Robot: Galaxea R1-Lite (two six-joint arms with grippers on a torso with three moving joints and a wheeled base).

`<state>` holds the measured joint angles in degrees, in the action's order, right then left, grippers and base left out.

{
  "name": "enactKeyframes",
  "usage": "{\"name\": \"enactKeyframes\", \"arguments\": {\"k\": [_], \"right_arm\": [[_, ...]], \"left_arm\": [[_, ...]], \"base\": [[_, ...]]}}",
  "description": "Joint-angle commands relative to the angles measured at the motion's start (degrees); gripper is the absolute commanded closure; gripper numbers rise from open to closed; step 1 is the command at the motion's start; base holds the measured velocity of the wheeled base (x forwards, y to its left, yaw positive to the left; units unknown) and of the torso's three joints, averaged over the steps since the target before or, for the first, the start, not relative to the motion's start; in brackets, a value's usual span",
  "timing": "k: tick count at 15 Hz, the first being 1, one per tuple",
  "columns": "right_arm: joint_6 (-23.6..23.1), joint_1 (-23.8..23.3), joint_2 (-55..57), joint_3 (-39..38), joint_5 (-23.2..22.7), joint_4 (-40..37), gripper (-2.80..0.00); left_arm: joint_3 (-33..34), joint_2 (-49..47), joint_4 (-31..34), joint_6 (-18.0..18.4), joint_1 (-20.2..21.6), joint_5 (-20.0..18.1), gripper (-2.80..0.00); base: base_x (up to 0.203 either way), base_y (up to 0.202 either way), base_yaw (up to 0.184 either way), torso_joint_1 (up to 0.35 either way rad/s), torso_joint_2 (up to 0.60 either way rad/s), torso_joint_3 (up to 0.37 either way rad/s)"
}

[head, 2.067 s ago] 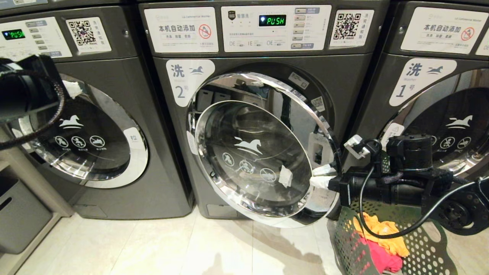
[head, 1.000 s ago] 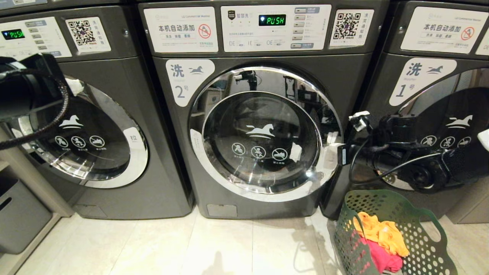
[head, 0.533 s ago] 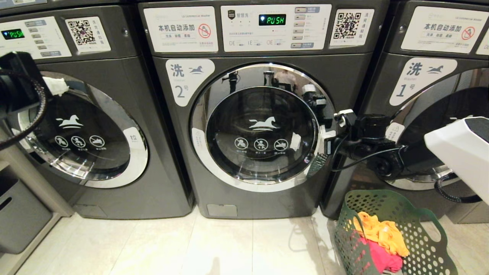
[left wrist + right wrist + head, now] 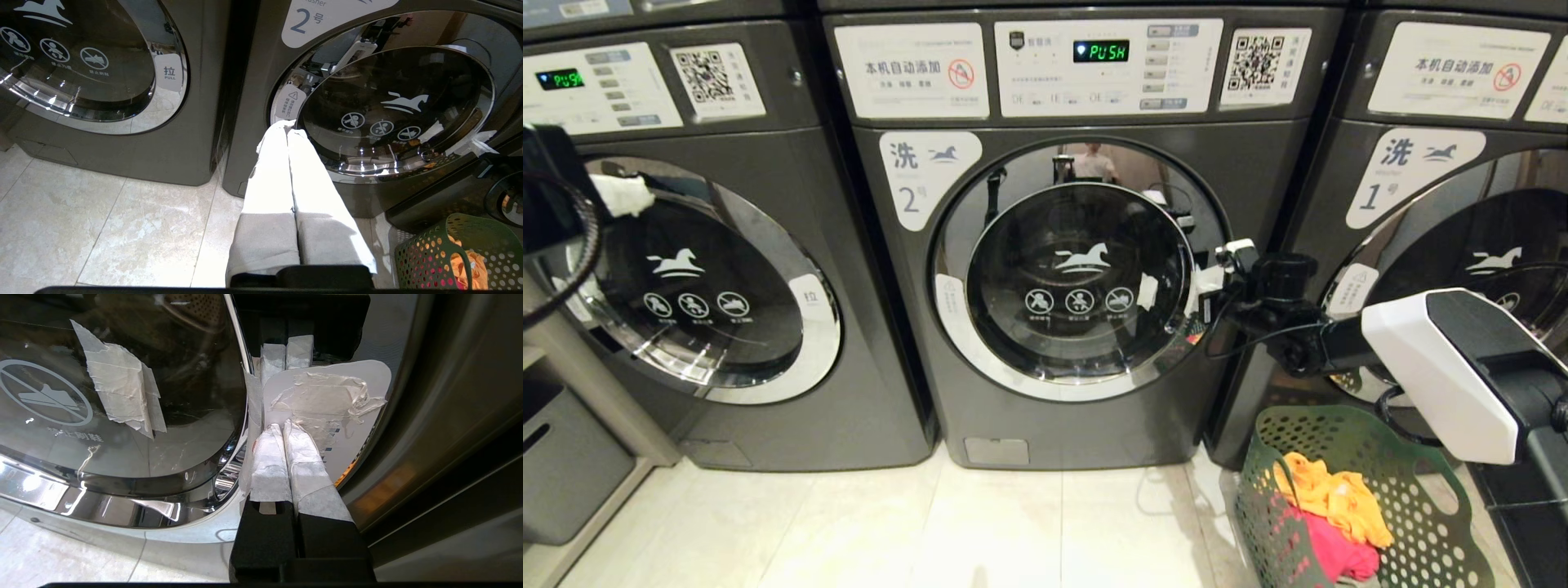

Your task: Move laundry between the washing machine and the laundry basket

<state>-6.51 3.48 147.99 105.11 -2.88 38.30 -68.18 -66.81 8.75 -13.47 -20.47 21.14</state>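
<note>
The washing machine (image 4: 1258,163) marked 2 stands in the middle, its round glass door (image 4: 1078,269) lying flat against the front. My right gripper (image 4: 1205,282) is shut and empty, its taped fingertips (image 4: 282,425) pressed on the white taped patch (image 4: 327,396) at the door's right rim. The green laundry basket (image 4: 1258,523) stands on the floor at lower right with an orange-yellow garment (image 4: 1331,494) over a pink-red one (image 4: 1331,551). My left gripper (image 4: 625,196) hangs shut and empty before the left machine, with its fingers (image 4: 269,171) pointing towards door 2.
A grey machine (image 4: 727,425) stands to the left and the machine marked 1 (image 4: 1421,163) to the right, both doors shut. A grey bin (image 4: 564,465) sits at far left. Pale tiled floor (image 4: 931,531) lies in front of the machines.
The door of machine 2 has swung from partly open to shut, with my right gripper following it in at its right rim. The right arm has stretched forward; the left gripper has barely moved.
</note>
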Motion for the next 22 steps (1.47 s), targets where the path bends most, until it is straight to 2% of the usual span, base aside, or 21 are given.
{"name": "enactKeyframes", "arguments": {"k": [1,4,8,12,15,18,20,22], "right_arm": [[-0.03,-1.43,2.79,1.64,0.86,0.94,0.00],[0.64,-1.36,-2.75,-4.47,-0.49,0.87,0.00],[2.06,1.33,-18.47,-19.15,-8.54,1.42,0.00],[2.32,5.81,-30.45,-22.60,-11.74,1.58,0.00],[1.96,9.59,-34.97,-16.27,-13.38,0.82,0.00],[0.34,12.20,-35.70,-3.78,-13.10,-8.92,0.00],[-1.76,14.09,-35.21,5.39,-10.64,-16.84,0.00],[-4.58,16.70,-35.13,8.91,-8.89,-22.42,0.00]], "left_arm": [[0.41,0.08,-0.05,-0.07,-0.01,0.13,0.00],[0.50,-0.27,-0.05,-0.07,-0.01,0.13,0.00],[0.59,-0.07,-0.05,-0.07,-0.01,0.13,0.00],[4.14,1.68,-0.13,-0.07,-0.01,0.12,0.00],[8.56,3.46,-0.58,-0.08,0.07,0.05,0.00],[9.90,4.29,-0.77,0.42,0.08,-0.04,0.00],[9.76,4.51,-0.98,5.67,0.12,-0.15,0.00],[9.40,4.96,-1.55,8.19,0.00,-0.77,0.00]], "base": [[0.000,0.000,0.000,0.000,0.00,0.000],[0.000,0.000,0.000,0.000,0.00,0.000],[0.000,0.000,0.000,0.000,0.00,0.000],[0.000,0.000,0.000,0.000,0.00,0.000],[0.000,0.000,0.000,0.000,0.00,0.000],[0.000,0.000,0.000,0.000,0.00,0.000],[0.000,0.000,0.000,0.000,0.00,0.000],[0.000,0.000,0.000,0.000,0.00,0.000]]}}
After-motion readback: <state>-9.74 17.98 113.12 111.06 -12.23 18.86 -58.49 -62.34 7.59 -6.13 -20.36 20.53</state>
